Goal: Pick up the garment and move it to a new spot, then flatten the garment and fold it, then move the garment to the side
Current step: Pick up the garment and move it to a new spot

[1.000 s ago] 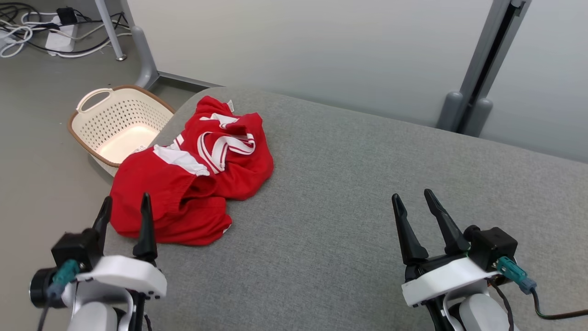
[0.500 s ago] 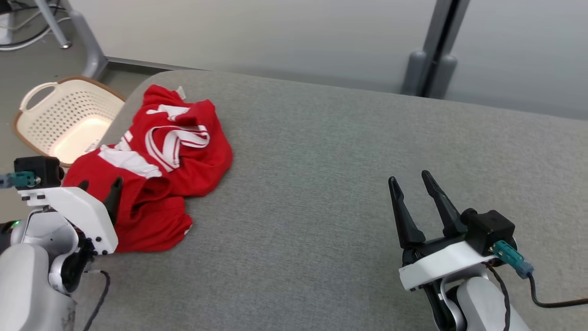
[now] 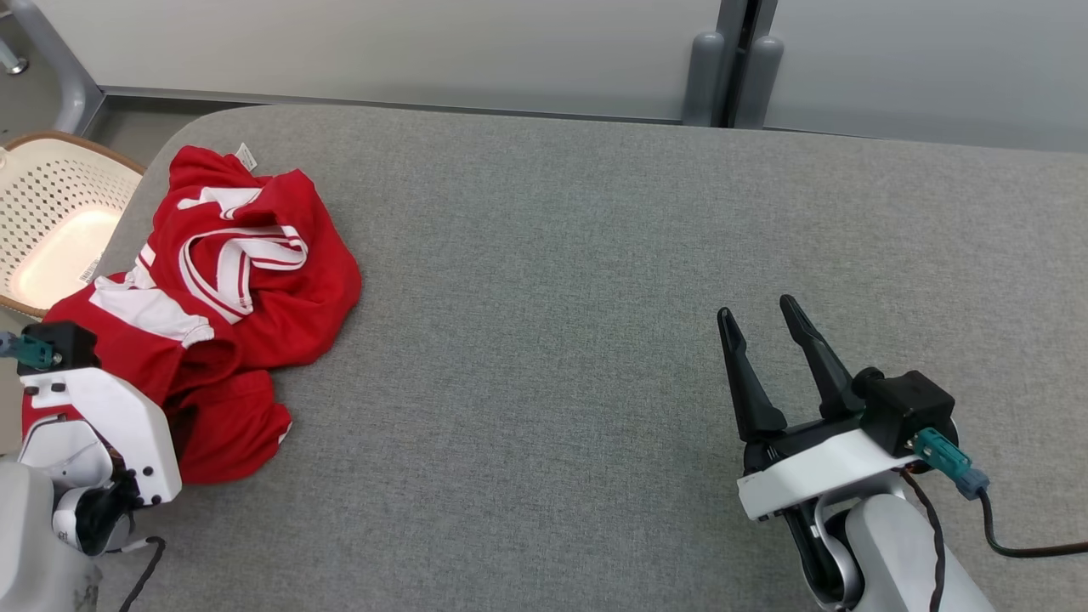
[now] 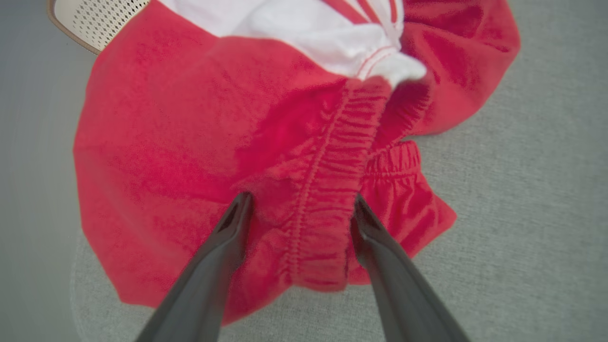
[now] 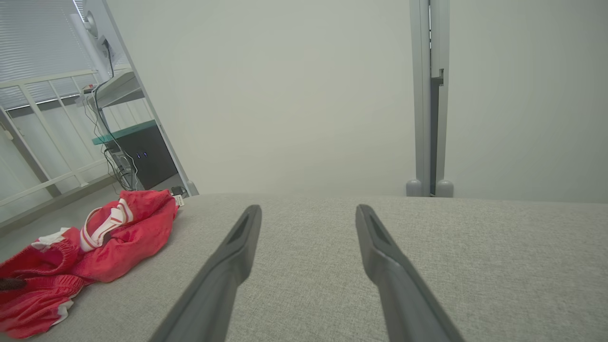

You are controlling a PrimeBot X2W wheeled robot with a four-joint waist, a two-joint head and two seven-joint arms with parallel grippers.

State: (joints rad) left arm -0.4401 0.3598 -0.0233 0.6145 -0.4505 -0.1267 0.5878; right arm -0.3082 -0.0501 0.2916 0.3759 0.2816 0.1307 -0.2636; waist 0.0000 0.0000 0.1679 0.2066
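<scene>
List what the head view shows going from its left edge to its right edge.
Cream perforated plastic basket → crumpled red and white garment → bare stretch of grey fabric-covered table → right hand, its two dark fingers spread open.

My left end effector (image 4: pixel 301 199) stands wide open, its two dark fingers straddling the gathered waistband (image 4: pixel 327 180) of the crumpled red garment (image 4: pixel 180 118). A white panel (image 4: pixel 304 23) shows at the top. Grey worktop (image 4: pixel 522 213) lies beneath, with a basket (image 4: pixel 90 23) corner beyond.
</scene>
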